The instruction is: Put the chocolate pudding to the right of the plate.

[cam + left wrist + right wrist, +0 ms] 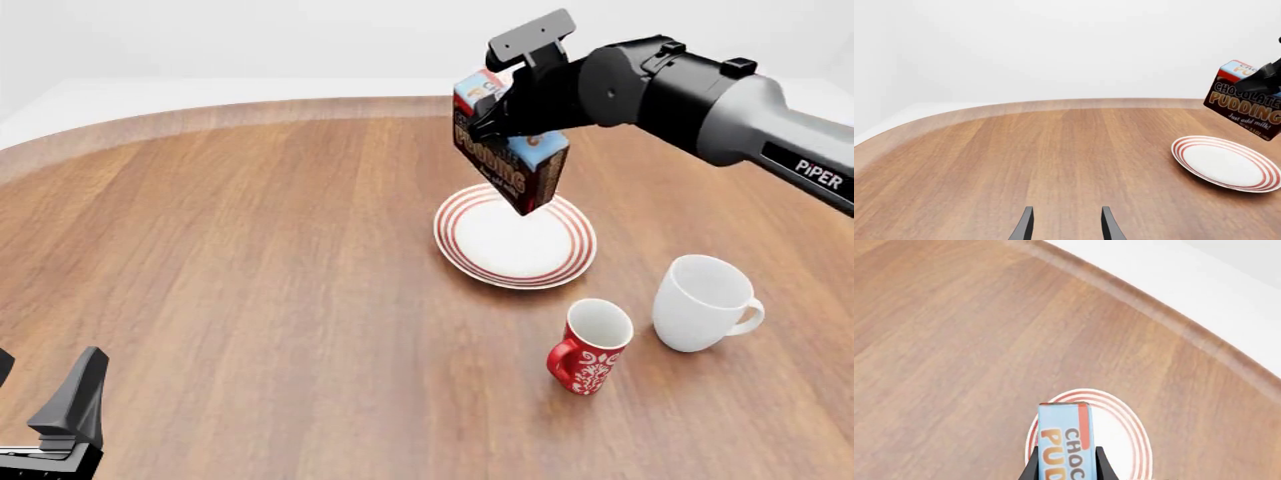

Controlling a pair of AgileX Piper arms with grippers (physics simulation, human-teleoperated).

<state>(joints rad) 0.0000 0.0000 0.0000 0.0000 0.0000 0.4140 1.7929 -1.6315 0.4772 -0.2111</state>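
Note:
My right gripper is shut on the chocolate pudding and holds the carton tilted in the air above the plate, a round white plate with red rings. The carton's brown lettered side also shows in the left wrist view, above the plate. In the right wrist view the carton's light-blue top sits between my fingers, over the plate. My left gripper is open and empty, low over the table near its front left.
A red patterned mug and a plain white mug stand to the front right of the plate. The wooden table has a straight far edge.

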